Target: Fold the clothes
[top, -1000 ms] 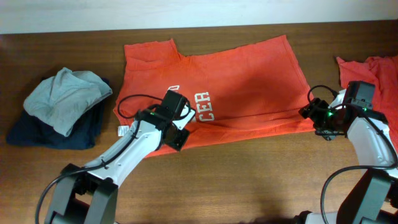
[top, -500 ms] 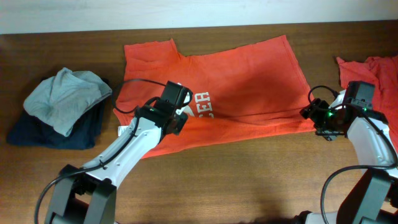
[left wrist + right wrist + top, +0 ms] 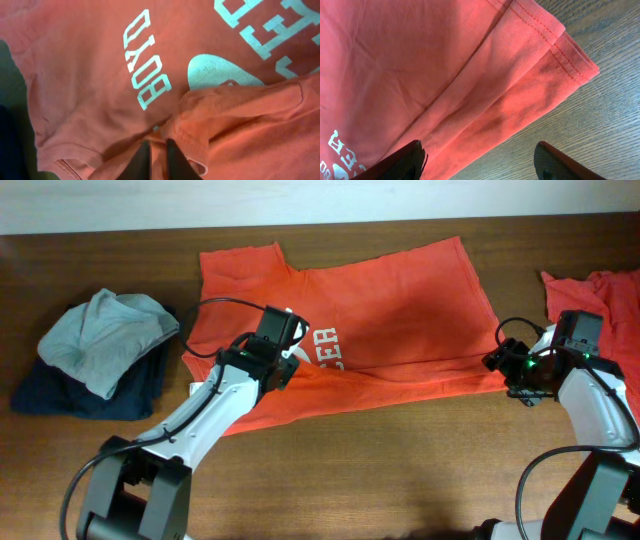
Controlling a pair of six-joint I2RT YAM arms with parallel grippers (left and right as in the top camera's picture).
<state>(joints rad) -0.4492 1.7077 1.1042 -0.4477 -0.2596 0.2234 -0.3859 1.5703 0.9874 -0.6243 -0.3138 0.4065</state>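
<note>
Both arms reach forward, wrists tipped down.
We note the left gripper [image 3: 158,158] holding nothing between near-closed jaws; the right gripper [image 3: 479,161] has its jaws spread wide.

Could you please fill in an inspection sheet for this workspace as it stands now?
Surface: brown wooden table; no spills seen.
Job's things: orange-red T-shirt spread out, white print showing, near edge folded over; second orange-red garment crumpled at the right edge.
Clutter: grey garment heaped on a dark blue garment, far left.
Tools: left tool nearly closed over the T-shirt, holding nothing; right tool open over its right hem corner, holding nothing.
Cables: black cable loops from the left arm over the T-shirt.
Surroundings: pale wall behind the table; nothing else seen.
</note>
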